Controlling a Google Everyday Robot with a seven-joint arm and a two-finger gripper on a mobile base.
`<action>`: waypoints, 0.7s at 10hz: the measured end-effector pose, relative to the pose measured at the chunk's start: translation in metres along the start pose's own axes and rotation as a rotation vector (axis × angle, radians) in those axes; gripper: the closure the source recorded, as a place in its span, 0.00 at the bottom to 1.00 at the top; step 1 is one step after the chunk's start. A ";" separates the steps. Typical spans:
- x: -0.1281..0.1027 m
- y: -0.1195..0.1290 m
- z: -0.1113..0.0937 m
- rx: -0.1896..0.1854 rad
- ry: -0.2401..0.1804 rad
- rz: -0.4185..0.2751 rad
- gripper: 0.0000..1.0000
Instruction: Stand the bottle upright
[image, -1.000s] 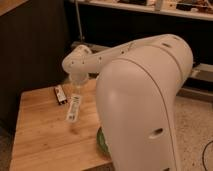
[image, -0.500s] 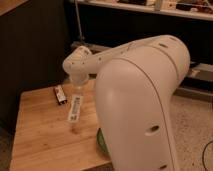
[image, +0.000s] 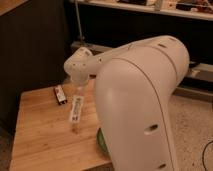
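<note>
The bottle (image: 75, 108) is slim and whitish with a pale printed label. It hangs above the wooden table (image: 40, 135), its long axis running from far to near, its far end under my arm's wrist. My gripper (image: 79, 89) hangs down from the white wrist right at the bottle's far end. The arm hides where they meet, so I cannot tell whether it touches the bottle.
A short dark brown-and-white packet (image: 60, 94) lies on the table just left of the bottle. Something green (image: 100, 142) shows at the table's right edge, mostly hidden by my large white arm (image: 140, 110). A dark wall and metal shelving stand behind the table.
The wrist and gripper have shifted slightly down and to the right over the bottle's far end. The bottle has shifted slightly right with the wrist; the packet looks about where it was.
</note>
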 end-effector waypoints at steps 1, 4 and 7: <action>0.001 -0.001 0.001 0.000 0.000 0.001 0.79; 0.001 -0.001 0.001 -0.001 -0.009 0.001 0.79; 0.003 0.001 -0.002 -0.018 -0.043 -0.028 0.79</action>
